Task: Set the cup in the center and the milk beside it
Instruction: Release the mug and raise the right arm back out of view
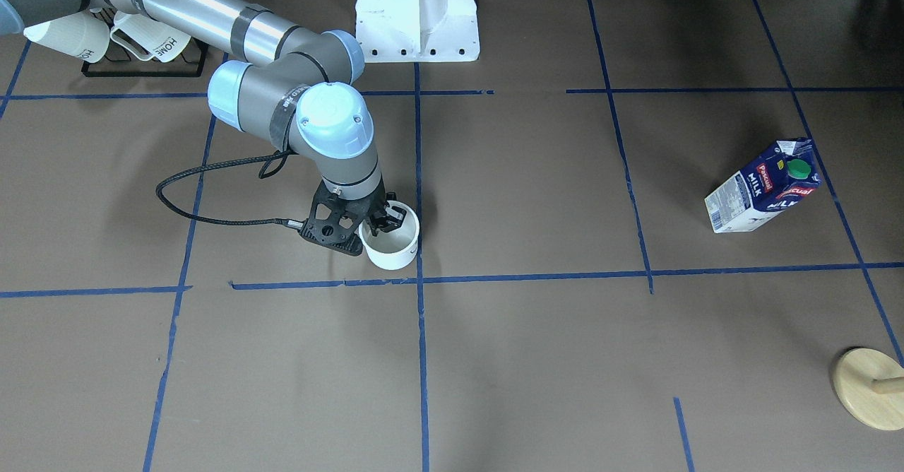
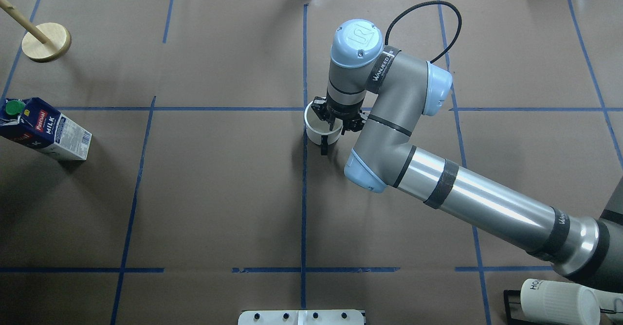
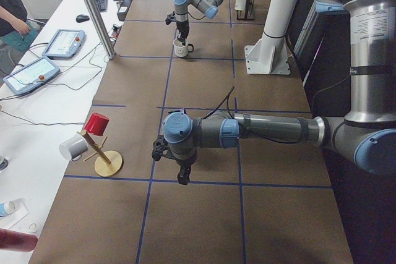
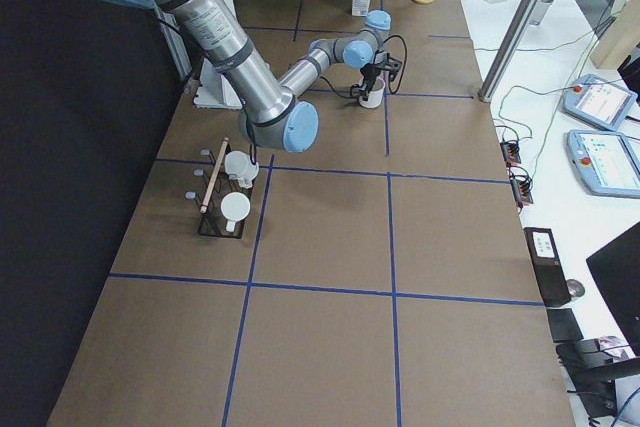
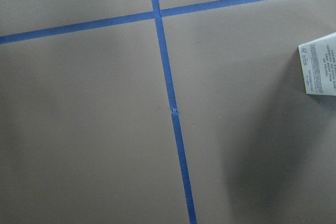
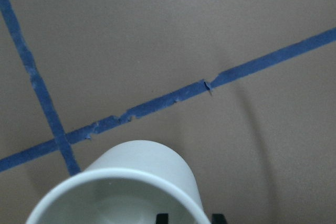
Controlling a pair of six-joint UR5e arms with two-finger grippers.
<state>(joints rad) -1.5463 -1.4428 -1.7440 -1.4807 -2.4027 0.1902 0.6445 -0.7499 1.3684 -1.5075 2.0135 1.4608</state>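
Observation:
The white cup [image 1: 390,243] with a black handle is just beside the center tape crossing [image 1: 419,279], on the robot's side. My right gripper [image 1: 387,219] comes down from above and is opening at the cup's rim; the cup also shows in the overhead view [image 2: 319,129] and the right wrist view [image 6: 131,182]. The cup rests on the paper. The blue and white milk carton [image 2: 45,130] stands upright far out on my left side. My left gripper [image 3: 182,175] hovers over the table; I cannot tell whether it is open or shut.
A black rack with ribbed "HOME" mugs [image 1: 141,42] stands near my right shoulder. A wooden mug tree [image 2: 46,42] stands at the far left corner. The white arm pedestal [image 1: 417,20] is at the robot-side edge. A black cable [image 1: 212,203] loops by the right wrist.

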